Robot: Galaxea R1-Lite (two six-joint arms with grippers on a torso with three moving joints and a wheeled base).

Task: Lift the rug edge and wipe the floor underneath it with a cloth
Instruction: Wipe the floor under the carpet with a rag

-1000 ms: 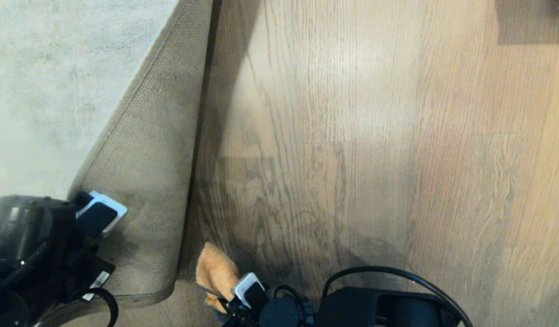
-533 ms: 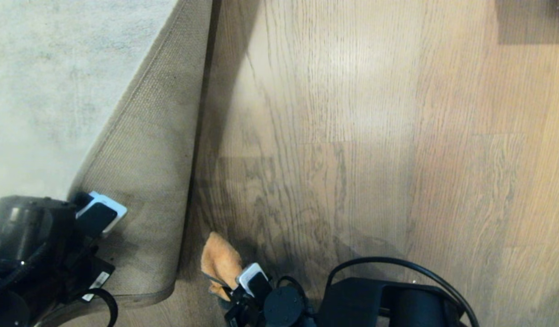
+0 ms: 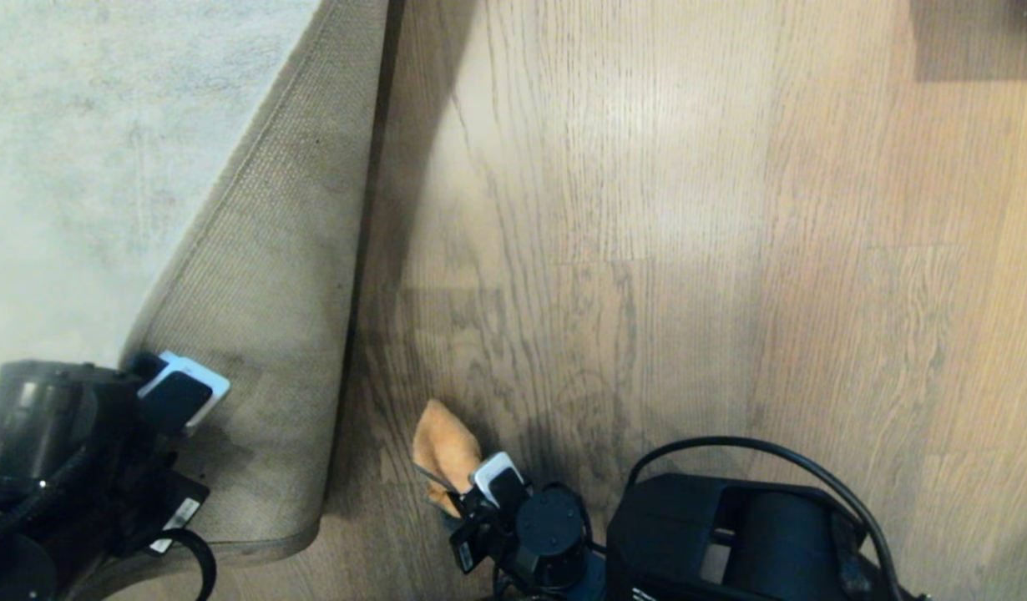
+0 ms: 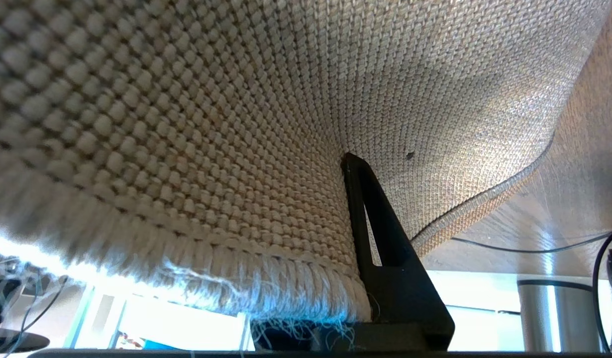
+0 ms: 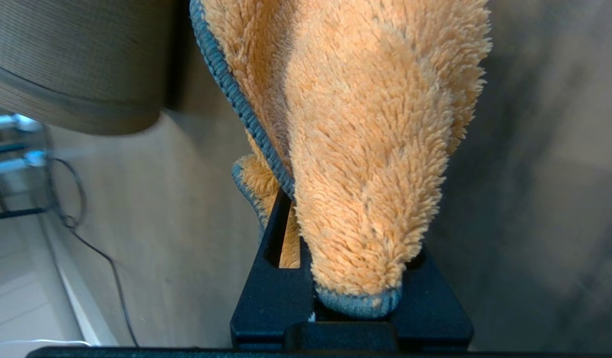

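The pale grey rug (image 3: 88, 150) lies at the left, its edge (image 3: 263, 275) folded back so the tan mesh backing faces up. My left gripper (image 3: 182, 391) is shut on the rug edge and holds it raised off the floor (image 3: 647, 250). In the left wrist view the mesh backing (image 4: 211, 124) fills the picture beside one black finger (image 4: 385, 238). My right gripper (image 3: 490, 482) is shut on the orange cloth (image 3: 447, 451), low over the bare planks right of the fold. The fluffy cloth (image 5: 370, 149) with its blue-grey hem covers one finger (image 5: 273, 278).
A dark patch (image 3: 977, 37) lies at the far right corner of the floor. A black cable (image 3: 731, 446) arcs over my right arm. A thin cable (image 5: 87, 238) trails on the floor near metal legs (image 5: 12, 139) behind the rug corner.
My right gripper has carried the cloth to the right and slightly forward, away from the rug fold. The left gripper and the lifted rug edge have stayed put.
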